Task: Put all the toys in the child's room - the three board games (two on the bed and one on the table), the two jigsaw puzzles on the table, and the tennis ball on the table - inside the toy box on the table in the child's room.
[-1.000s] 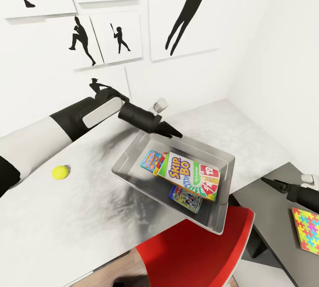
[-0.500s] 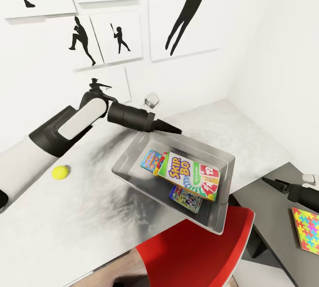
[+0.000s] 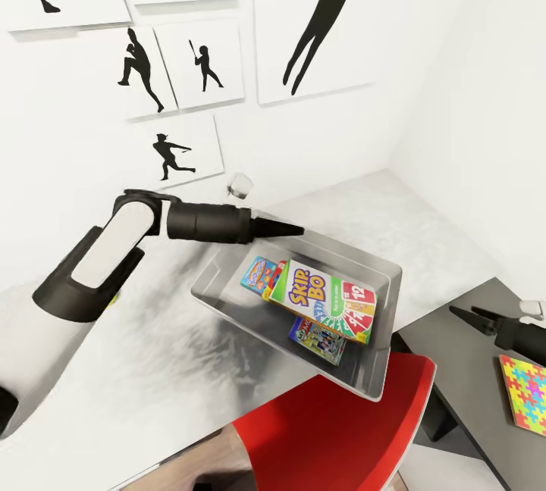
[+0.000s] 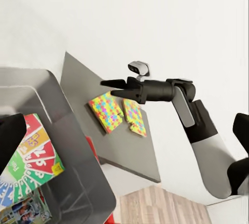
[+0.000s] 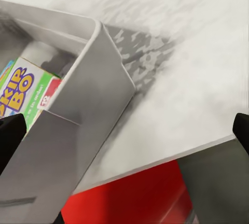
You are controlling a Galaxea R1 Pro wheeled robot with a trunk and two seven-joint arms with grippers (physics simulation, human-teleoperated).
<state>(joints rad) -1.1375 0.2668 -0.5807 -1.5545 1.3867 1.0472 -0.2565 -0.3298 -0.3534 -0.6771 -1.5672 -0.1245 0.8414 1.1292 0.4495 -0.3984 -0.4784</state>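
Left gripper [image 3: 292, 230] level, toward toy box [image 3: 227, 264].

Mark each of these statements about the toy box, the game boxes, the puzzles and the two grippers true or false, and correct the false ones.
1. The Skip-Bo box lies inside the toy box. True.
2. The two jigsaw puzzles are already in the toy box. False: they lie side by side on the dark grey cabinet top, outside it.
3. The left gripper holds a game box. False: it is shut and holds nothing, poised over the toy box's far rim.
4. The right gripper is open, above the puzzles. True.
5. A red chair stands by the table's near edge. True.
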